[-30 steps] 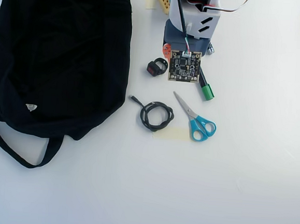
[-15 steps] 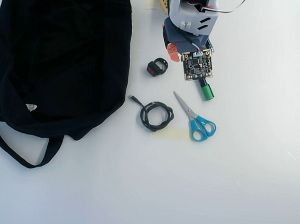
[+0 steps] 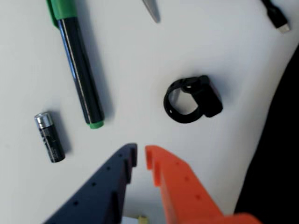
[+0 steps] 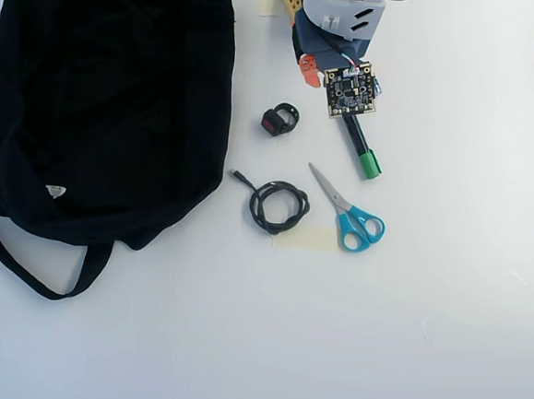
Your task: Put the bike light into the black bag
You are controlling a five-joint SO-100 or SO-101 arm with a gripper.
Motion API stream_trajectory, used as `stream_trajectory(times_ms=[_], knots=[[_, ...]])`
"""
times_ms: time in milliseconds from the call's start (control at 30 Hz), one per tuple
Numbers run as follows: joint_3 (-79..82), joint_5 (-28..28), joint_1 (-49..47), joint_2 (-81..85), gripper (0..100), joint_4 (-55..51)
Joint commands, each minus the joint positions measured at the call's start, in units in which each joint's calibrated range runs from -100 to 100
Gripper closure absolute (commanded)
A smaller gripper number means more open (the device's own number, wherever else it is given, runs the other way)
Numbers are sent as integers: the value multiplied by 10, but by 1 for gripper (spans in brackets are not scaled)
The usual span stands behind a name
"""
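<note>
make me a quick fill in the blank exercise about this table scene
1. In the wrist view, the gripper hovers near the bike light with nothing between its ____ and blue fingers.
2. In the overhead view, the bike light lies outside the ____ bag.
3. The scissors have ____ handles.
4. The marker has a ____ cap.

Missing words: orange; black; blue; green

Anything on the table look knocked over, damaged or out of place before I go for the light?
Nothing stands out. The bike light lies free on the table, apart from the marker and battery. The gripper, nearly closed, holds nothing. The black bag lies slumped left in the overhead view.
</note>
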State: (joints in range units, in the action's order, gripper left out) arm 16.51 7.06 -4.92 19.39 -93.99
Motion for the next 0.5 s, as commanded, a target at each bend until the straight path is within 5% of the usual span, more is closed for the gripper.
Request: stream_trajectory(times_ms=[0,467], knots=[[80,2,3,63,97,60],[220,95,52,99,97,163]])
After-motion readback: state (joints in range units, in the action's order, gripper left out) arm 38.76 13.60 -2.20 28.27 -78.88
